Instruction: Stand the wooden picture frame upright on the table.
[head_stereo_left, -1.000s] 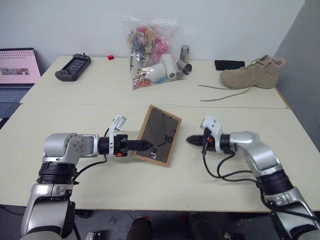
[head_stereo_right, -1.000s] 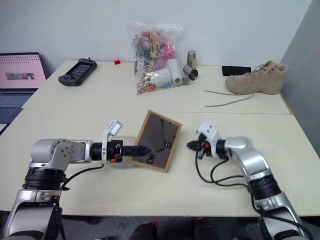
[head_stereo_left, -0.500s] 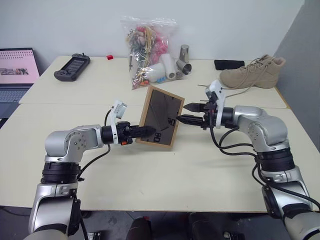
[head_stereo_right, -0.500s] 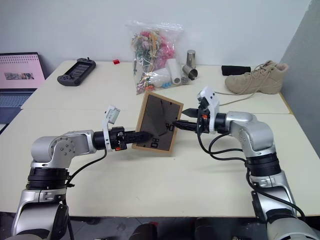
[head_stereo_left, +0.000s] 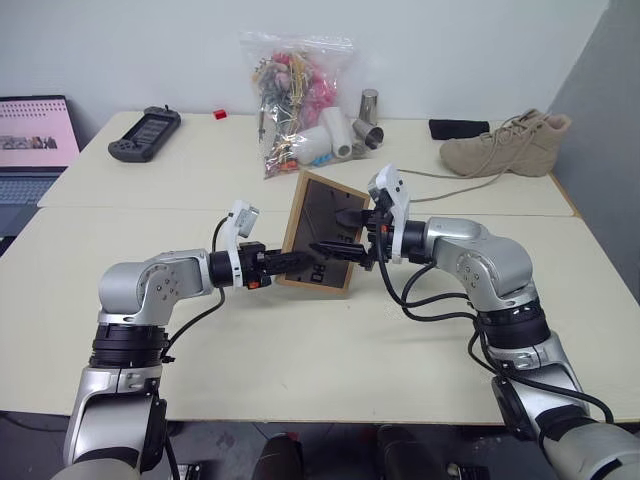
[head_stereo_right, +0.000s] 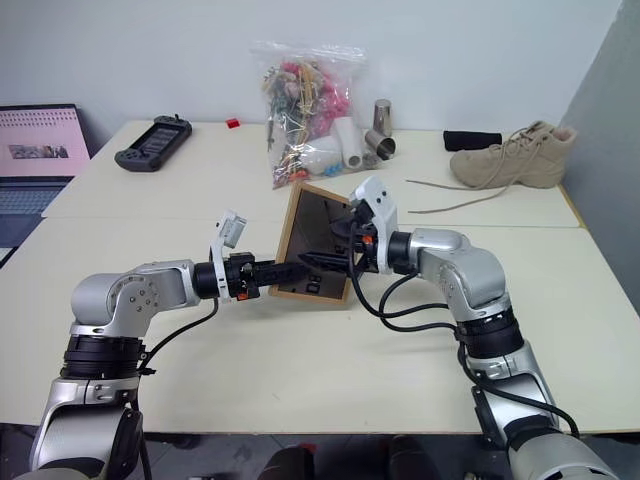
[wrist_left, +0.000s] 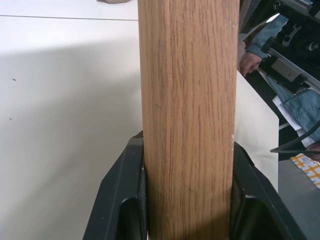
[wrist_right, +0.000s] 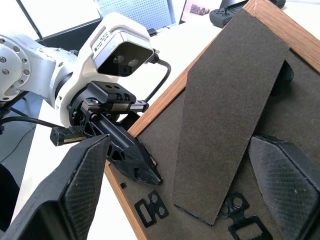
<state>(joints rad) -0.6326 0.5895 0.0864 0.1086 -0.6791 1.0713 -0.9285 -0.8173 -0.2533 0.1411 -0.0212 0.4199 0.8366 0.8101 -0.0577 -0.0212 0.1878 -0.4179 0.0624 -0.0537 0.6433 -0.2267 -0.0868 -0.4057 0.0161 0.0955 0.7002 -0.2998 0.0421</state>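
Note:
The wooden picture frame (head_stereo_left: 325, 235) is held nearly upright over the table (head_stereo_left: 300, 350), with its dark back and fold-out stand flap (wrist_right: 225, 110) facing me. My left gripper (head_stereo_left: 290, 262) is shut on the frame's lower left edge; the light-wood edge (wrist_left: 187, 110) sits clamped between its black fingers (wrist_left: 125, 200). My right gripper (head_stereo_left: 340, 232) is open right at the dark back, one finger on each side of the flap, with its pads (wrist_right: 80, 190) close to the surface. The picture side is hidden.
At the back of the table stand a clear bag of odds and ends (head_stereo_left: 295, 95), white rolls and metal cylinders (head_stereo_left: 368, 105), a tan boot (head_stereo_left: 505, 145) with loose laces and a black handheld device (head_stereo_left: 146, 133). A laptop (head_stereo_left: 35, 135) sits far left. A person's hand (wrist_left: 250, 60) shows beyond the table.
My right gripper has opened and swung up and left from the table to the frame's back. The left gripper has tipped the frame from leaning to nearly upright.

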